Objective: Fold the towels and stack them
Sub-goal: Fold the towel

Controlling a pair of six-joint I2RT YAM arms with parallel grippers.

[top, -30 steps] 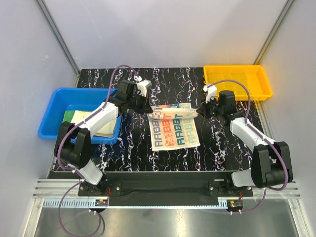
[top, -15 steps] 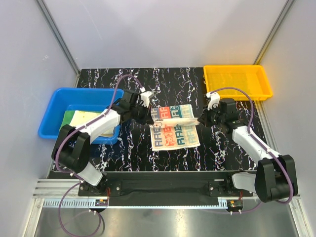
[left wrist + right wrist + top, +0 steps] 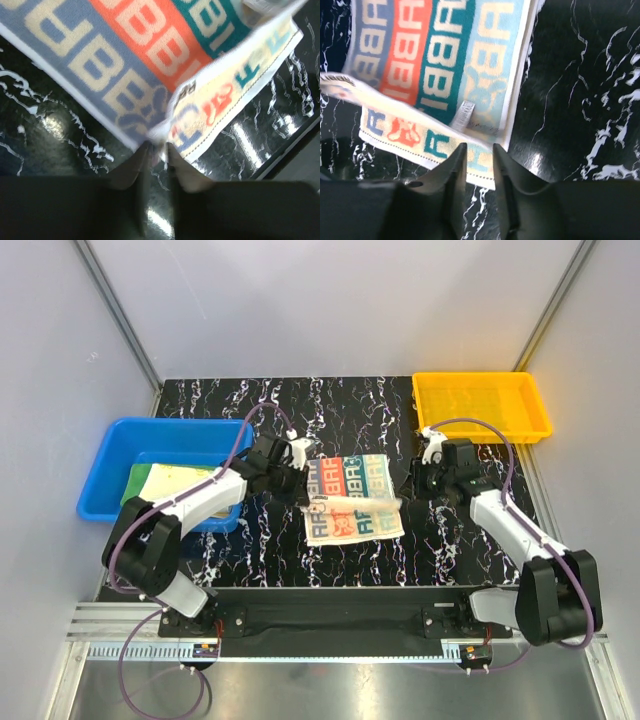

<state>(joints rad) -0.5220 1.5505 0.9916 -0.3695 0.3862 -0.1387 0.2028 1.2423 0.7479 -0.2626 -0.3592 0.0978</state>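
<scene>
The long cream "RABBIT" towel (image 3: 350, 495) lies mid-table, its far part turned over so the coloured striped side faces up. My left gripper (image 3: 303, 484) is at the towel's left edge. In the left wrist view its jaws (image 3: 157, 147) stand slightly apart, and the towel (image 3: 125, 50) has a corner right at their tips. My right gripper (image 3: 407, 486) is at the right edge. Its jaws (image 3: 480, 147) are open just above the towel (image 3: 435, 60), gripping nothing. A pale yellow towel (image 3: 178, 480) lies on a green one (image 3: 139, 473) in the blue bin.
The blue bin (image 3: 108, 445) stands at the table's left edge, close to my left arm. A yellow tray (image 3: 545, 412) stands at the back right. Dark marbled tabletop (image 3: 360, 405) surrounds the towel.
Both grippers carried the towel's far edge toward the near side, turning the coloured side up. Both sets of jaws have parted from a shut grip on the corners.
</scene>
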